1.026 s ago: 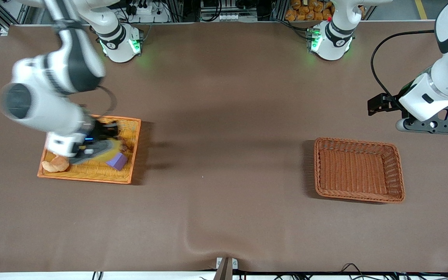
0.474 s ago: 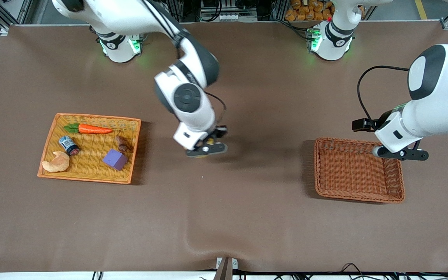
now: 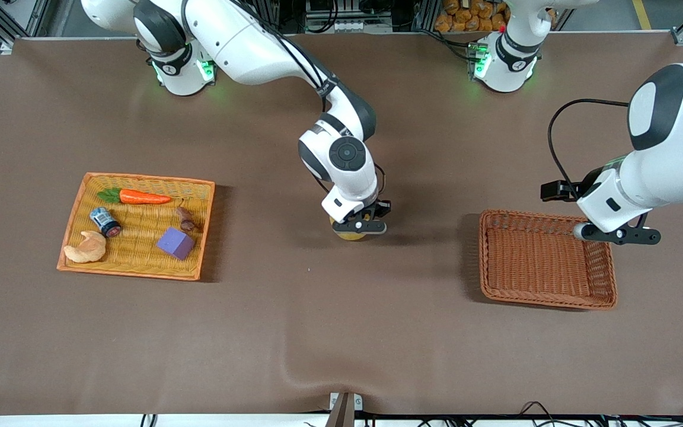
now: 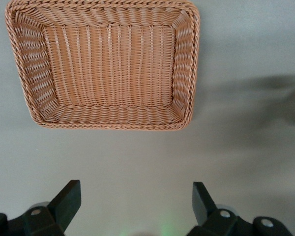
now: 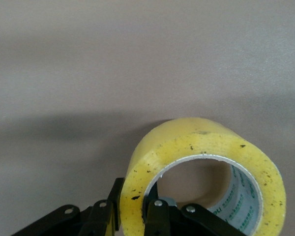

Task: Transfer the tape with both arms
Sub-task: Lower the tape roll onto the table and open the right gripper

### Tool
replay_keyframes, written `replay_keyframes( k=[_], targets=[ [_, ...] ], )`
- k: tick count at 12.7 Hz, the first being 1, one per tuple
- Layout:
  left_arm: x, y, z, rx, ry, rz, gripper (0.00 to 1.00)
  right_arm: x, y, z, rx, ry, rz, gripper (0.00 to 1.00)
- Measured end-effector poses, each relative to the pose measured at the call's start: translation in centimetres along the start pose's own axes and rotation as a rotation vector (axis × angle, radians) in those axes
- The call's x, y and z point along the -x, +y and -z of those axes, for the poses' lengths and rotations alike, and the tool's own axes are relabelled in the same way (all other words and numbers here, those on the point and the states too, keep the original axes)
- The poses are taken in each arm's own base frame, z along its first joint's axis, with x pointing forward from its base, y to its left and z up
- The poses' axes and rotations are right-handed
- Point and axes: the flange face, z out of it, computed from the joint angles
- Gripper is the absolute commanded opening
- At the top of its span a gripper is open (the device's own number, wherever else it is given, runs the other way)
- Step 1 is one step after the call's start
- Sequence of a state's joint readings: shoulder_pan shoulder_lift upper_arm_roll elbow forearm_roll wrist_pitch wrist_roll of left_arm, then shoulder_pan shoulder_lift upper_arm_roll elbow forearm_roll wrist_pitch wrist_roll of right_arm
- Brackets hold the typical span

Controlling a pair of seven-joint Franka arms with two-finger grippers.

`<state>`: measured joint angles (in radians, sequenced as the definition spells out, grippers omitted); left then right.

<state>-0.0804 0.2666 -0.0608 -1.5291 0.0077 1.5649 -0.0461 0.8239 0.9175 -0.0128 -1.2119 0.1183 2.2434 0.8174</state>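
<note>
The right gripper [image 3: 358, 228] sits over the middle of the surface, clamped on the wall of the tape [image 3: 348, 233]; the right wrist view shows one finger inside the core and one outside, pinching the yellow ring [image 5: 196, 167]. The roll is held flat, its hole facing up rather than sideways. Whether it touches the surface or hangs just above it cannot be told.

The left gripper [image 3: 617, 233] hangs over the basket [image 3: 605, 264] at the edge nearest the left arm's base, fingers [image 4: 69, 199] spread wide with nothing between them. It waits well apart from the tape, which lies toward the right arm's end from it, with bare surface between them.

The coming move likely turns on that gap: the right arm is the only one at the tape now, and the left must meet it between the basket and the surface's middle. With the roll flat, my guess is that the free part of the ring, away from the right gripper's pinch, is what the left gripper can take.

The basket is empty. The tray [image 3: 205, 228], near the right arm's end, holds a carrot [image 3: 140, 196], a can [image 3: 105, 221], a croissant [image 3: 86, 247], a purple cube [image 3: 176, 243] and a small brown thing [image 3: 186, 218] I cannot name
</note>
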Motion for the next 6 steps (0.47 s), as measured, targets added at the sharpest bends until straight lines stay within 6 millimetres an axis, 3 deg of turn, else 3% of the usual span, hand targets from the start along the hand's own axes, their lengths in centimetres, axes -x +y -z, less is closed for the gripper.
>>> replay_keyframes(
  k=[2,3,6],
  targets=[
    [-0.3,-0.3,-0.4,0.001,-0.005,0.005,1.0,-0.4,0.5,-0.7,0.011,0.001,-0.006,0.31],
    [-0.7,-0.6,-0.8,0.002,-0.011,0.01,1.0,-0.5,0.6,-0.9,0.009,0.005,-0.009,0.51],
    [-2.7,-3.0,-2.8,0.024,-0.031,0.05,1.0,-1.7,0.7,0.4,-0.01,0.025,-0.022,0.82]
  ],
)
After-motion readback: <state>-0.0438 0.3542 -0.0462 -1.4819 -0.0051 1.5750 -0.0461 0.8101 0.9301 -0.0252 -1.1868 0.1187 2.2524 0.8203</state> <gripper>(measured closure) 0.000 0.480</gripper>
